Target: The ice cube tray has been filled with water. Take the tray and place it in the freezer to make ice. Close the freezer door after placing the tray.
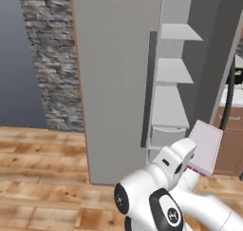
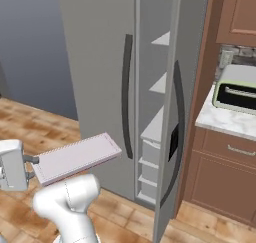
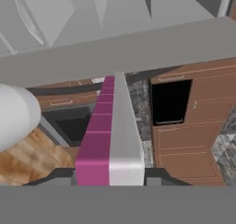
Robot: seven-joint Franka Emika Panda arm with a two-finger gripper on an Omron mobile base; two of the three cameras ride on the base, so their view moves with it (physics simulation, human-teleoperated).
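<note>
- The fingers point(image 3: 69, 176) are mostly cut off by the hand view's bottom edge.
- The ice cube tray point(image 1: 207, 147) has its near end hidden behind the arm, by the fingers.

To my right a toaster oven point(image 2: 237, 93) sits on the marble desk point(image 2: 220, 119) above brown cabinets point(image 2: 225, 179). To my left I see a stone wall point(image 1: 50, 59) (grey, rough blocks) rising from the wooden floor point(image 1: 42, 178).

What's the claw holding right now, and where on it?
The ice cube tray, gripped at one short end by the claw, its fingers clamped on either side. The rest of the tray sticks out toward the freezer.
</note>
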